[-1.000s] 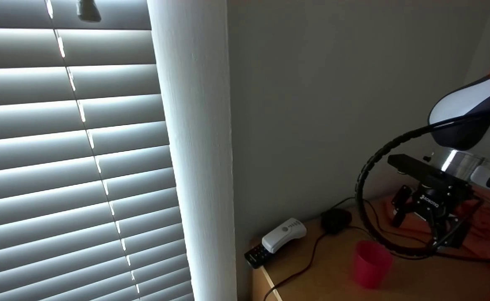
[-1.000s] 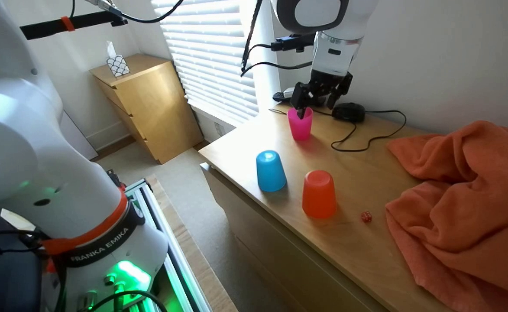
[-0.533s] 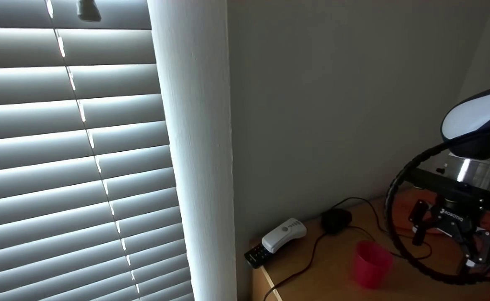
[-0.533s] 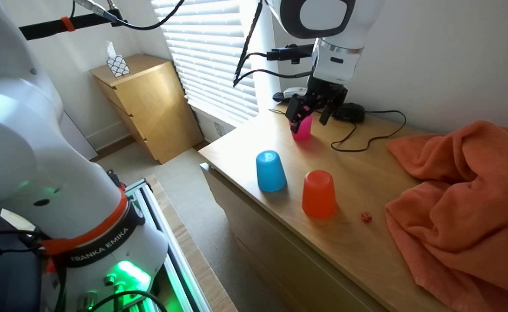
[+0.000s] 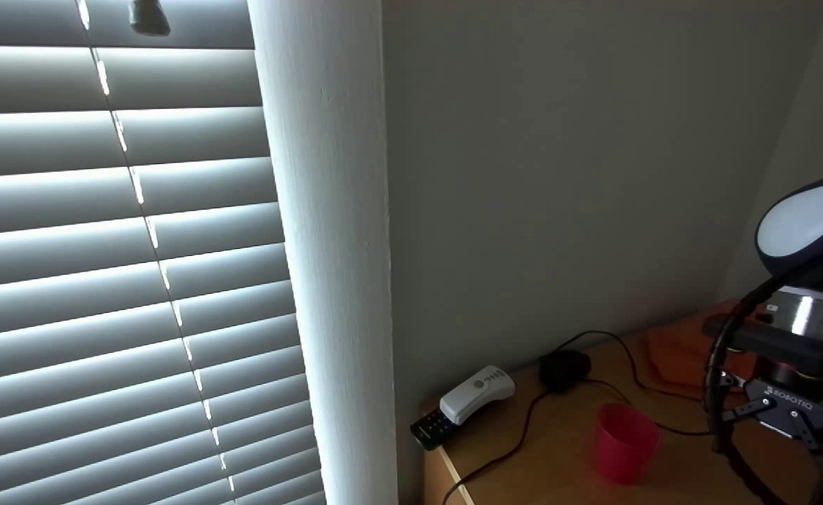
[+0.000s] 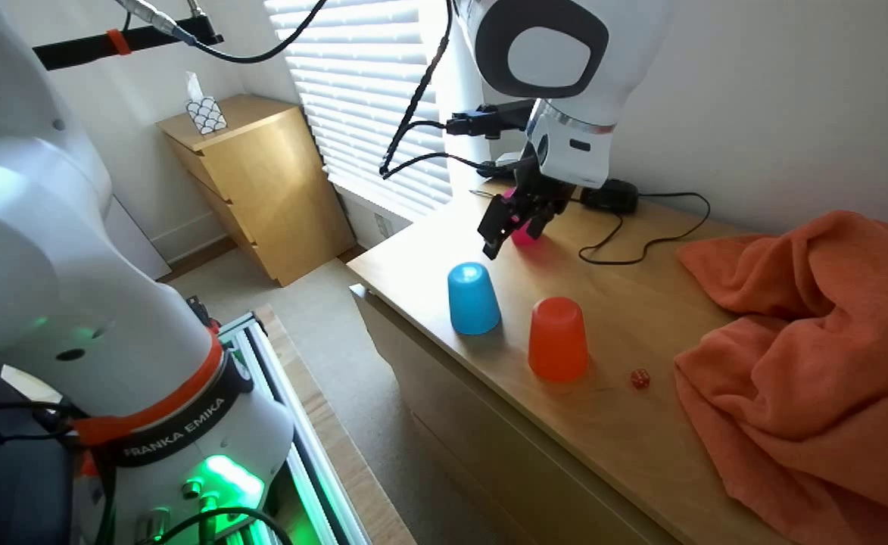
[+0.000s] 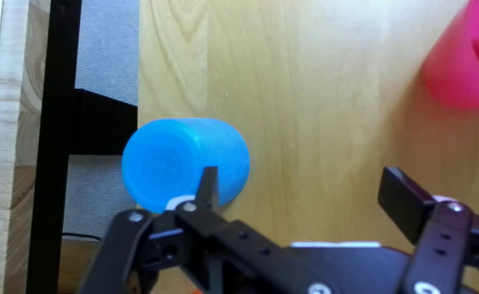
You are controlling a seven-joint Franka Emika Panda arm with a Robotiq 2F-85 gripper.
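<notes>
While my hand (image 7: 300,185) hangs tilted above the bench (image 7: 296,102), its fingers (image 7: 404,200) stand spread wide, released and empty, pale wood grain showing between them. They are dark, hard-edged blocks on bolted black links. One of them overlaps the blue cup (image 7: 161,163) in the wrist view, yet in an exterior view a slim gap shows between the two, so I am near but apart. It stands upside down close to the bench's edge, smooth plastic, its round side tapering up to a flat base. Across my hand from it, the pink cup (image 7: 455,73) stands upright, mouth uppermost. Farther out, an orange-red cup (image 6: 558,341) is upside down too, also smooth and tapered. Near it lies a small red die (image 6: 640,378), a cube with pale pips. Just beside the die, an orange cloth (image 6: 814,341) is heaped in thick, soft folds with a matt surface. Toward the wall (image 5: 565,175), a black device (image 5: 564,372) with rounded corners trails a thin, looping cord (image 6: 610,263); a white plastic handset (image 5: 478,394) overlaps a black remote (image 5: 433,429) studded with small keys. Beyond these, slatted blinds (image 5: 102,280) glow with daylight, and a smooth wooden cabinet (image 6: 285,189) bears a tissue box (image 6: 206,115) patterned with scallops.
</notes>
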